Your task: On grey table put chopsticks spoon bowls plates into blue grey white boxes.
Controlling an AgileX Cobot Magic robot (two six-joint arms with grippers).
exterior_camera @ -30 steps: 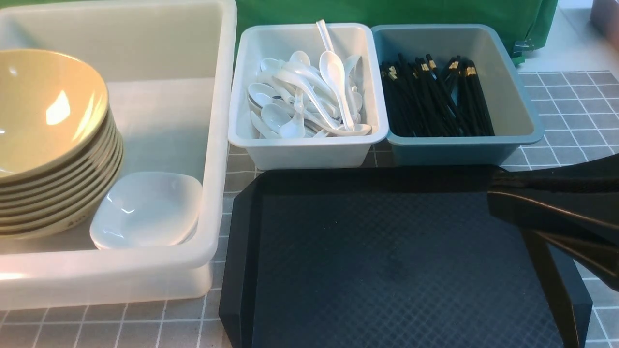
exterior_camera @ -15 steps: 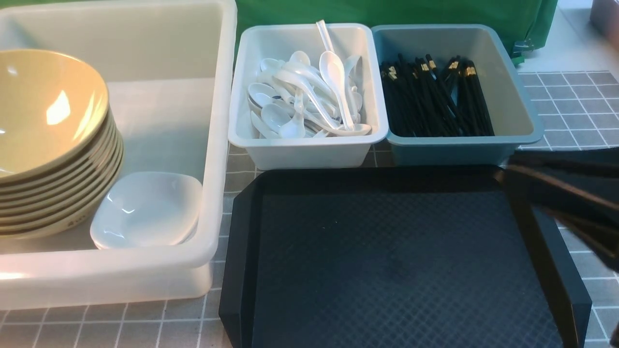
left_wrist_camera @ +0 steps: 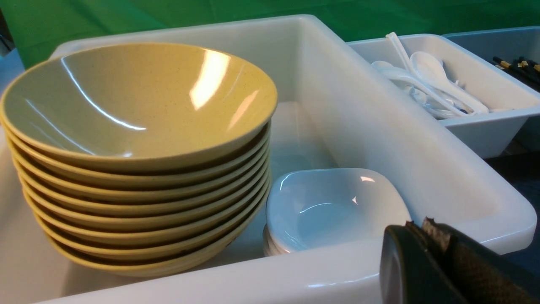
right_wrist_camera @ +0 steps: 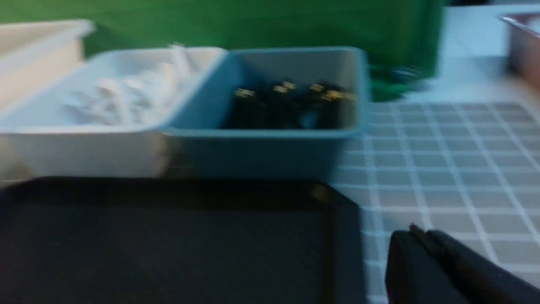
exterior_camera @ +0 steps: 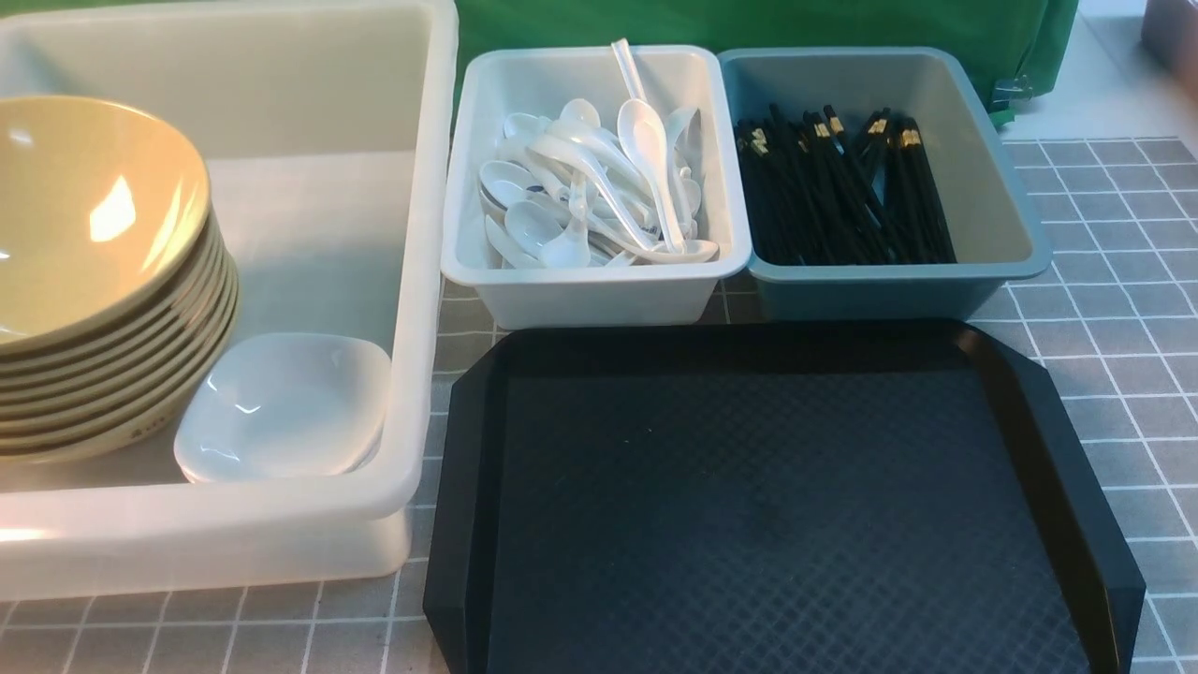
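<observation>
A stack of olive-tan bowls and a stack of white plates sit in the large white tub. White spoons fill the pale grey-white box. Black chopsticks lie in the blue-grey box. Neither gripper shows in the front view. In the left wrist view my left gripper is shut and empty, just outside the tub's near wall by the plates. In the blurred right wrist view my right gripper is shut and empty, above the grey table beside the tray.
A flat black textured tray lies empty in front of the two small boxes. Green cloth hangs behind the boxes. The grey gridded table shows to the right of the tray. A brownish container edge stands far off on the right.
My right gripper, over the tray's right edge a second ago, has pulled back to the right and left the front view. Nothing else has moved.
</observation>
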